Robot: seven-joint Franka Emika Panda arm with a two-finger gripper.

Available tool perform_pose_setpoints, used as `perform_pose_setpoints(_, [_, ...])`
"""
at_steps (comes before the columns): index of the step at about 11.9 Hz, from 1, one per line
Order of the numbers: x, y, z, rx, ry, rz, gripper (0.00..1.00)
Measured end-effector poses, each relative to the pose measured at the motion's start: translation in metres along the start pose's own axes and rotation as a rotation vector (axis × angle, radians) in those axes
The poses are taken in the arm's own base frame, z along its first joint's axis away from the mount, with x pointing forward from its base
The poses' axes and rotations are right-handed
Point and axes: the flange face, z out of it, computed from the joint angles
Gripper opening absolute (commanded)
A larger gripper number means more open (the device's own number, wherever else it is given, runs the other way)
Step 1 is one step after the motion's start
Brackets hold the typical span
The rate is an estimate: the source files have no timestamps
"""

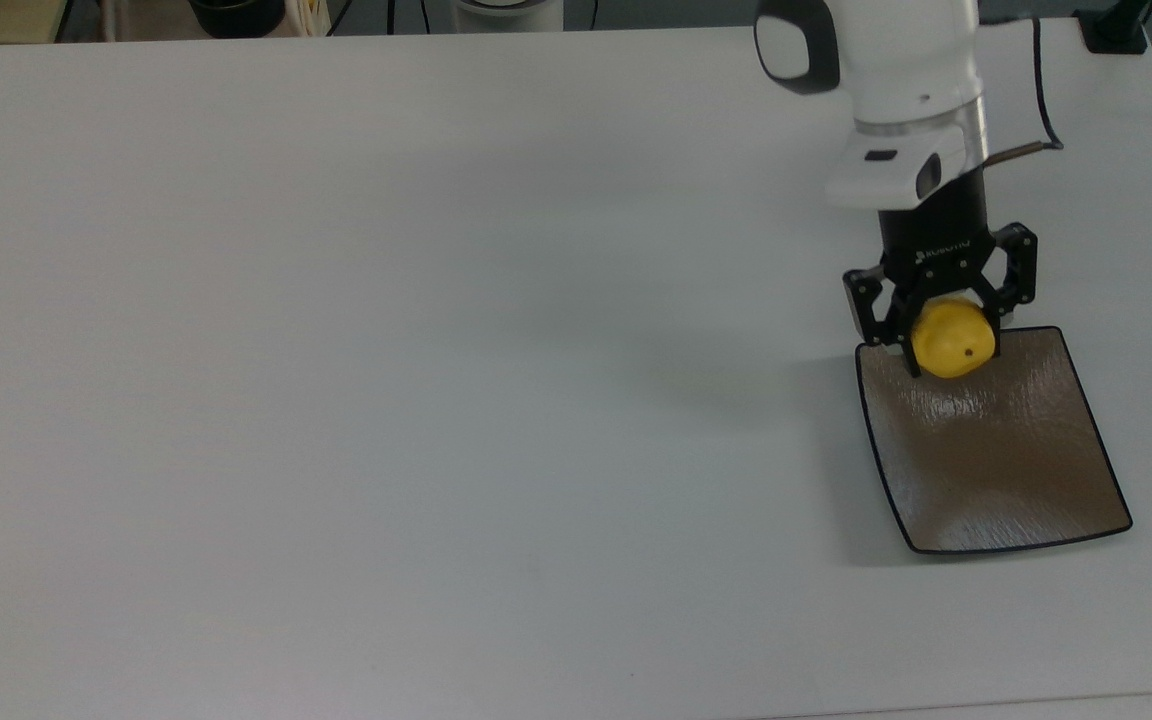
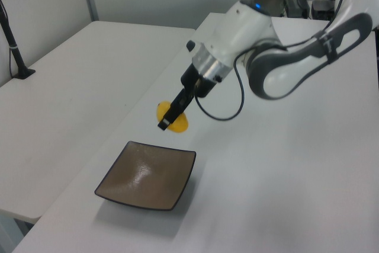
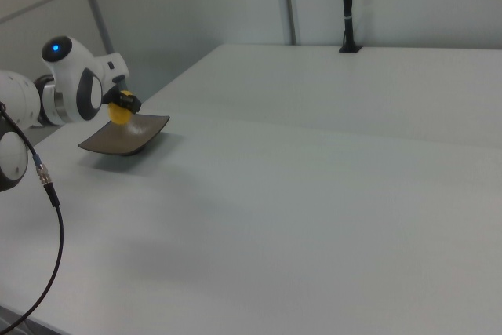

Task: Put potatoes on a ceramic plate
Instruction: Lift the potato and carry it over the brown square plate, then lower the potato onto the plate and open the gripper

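Potato [image 1: 953, 341] hangs over brown plate [image 1: 996, 470] on white table [image 1: 386, 350]

On the left view I saw the gripper [image 2: 170, 118] clamped on the yellow potato [image 2: 176, 121], held in the air just past the far edge of the square brown plate [image 2: 145, 176]. I watched the white arm [image 2: 278, 66] reach in from the left view's upper right and slant down toward the plate. The plate sat on the white table [image 2: 284, 176], near the table's edge on the left view's left, with 1 bright glare patch on its surface.
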Motion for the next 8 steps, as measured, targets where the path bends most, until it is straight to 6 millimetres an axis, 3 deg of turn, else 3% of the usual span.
perform_pose_setpoints(3, [-0.028, -0.004, 0.042, 0.037, 0.059, -0.015, 0.12])
perform_pose_setpoints(4, [-0.036, -0.001, 0.054, 0.042, 0.072, -0.015, 0.22])
perform_pose_setpoints(6, [-0.045, 0.002, 0.067, 0.041, 0.076, -0.027, 0.78])
perform_pose_setpoints(8, [-0.051, 0.004, 0.075, 0.041, 0.079, -0.032, 0.85])
